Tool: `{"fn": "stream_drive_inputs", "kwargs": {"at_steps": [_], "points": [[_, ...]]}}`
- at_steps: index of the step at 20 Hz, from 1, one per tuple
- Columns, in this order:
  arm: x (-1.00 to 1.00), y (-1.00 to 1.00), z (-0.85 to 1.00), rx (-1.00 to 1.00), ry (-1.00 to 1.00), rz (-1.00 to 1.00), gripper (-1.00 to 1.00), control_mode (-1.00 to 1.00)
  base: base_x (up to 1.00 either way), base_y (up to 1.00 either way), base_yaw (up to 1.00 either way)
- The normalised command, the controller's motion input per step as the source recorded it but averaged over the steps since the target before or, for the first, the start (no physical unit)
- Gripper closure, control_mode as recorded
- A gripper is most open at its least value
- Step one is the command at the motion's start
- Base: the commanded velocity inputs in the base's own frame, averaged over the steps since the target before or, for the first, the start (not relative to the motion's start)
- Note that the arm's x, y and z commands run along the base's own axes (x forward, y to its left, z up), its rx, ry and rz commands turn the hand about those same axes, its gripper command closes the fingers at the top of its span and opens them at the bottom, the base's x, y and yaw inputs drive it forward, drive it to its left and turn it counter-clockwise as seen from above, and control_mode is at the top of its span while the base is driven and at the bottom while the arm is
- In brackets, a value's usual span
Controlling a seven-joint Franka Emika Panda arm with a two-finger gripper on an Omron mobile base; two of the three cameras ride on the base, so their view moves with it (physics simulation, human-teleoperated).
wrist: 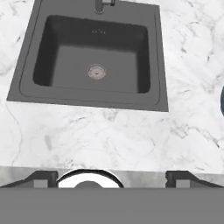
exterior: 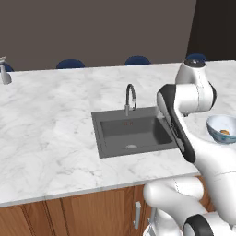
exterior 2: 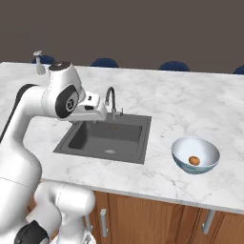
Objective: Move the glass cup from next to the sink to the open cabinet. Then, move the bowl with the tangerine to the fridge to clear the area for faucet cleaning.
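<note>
Claw hangs wide apart with nothing in it over the marble counter, sink at 12 o'clock (bowl with tangerine sits off at 3).

Kitchen, prob.: sink, marble counter.

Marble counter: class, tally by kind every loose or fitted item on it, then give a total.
White-and-blue bowl: 1
Orange tangerine: 1
Dark grey recessed sink: 1
Dark arched gooseneck faucet: 1
Slim grey pump dispenser: 1
Total: 5
</note>
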Motion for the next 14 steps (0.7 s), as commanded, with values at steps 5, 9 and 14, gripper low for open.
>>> {"fn": "stream_drive_inputs", "kwargs": {"at_steps": [5,9,14], "points": [[-0.46,-0.75,0.00,-0.11,-0.05,0.00,-1.00,-1.00,0.00,0.00,0.00],[-0.23,-0.98,0.00,-0.01,0.00,-0.01,-1.00,-1.00,0.00,0.00,0.00],[-0.02,-1.00,-0.04,0.00,0.05,-0.09,-1.00,-1.00,0.00,0.00,0.00]]}}
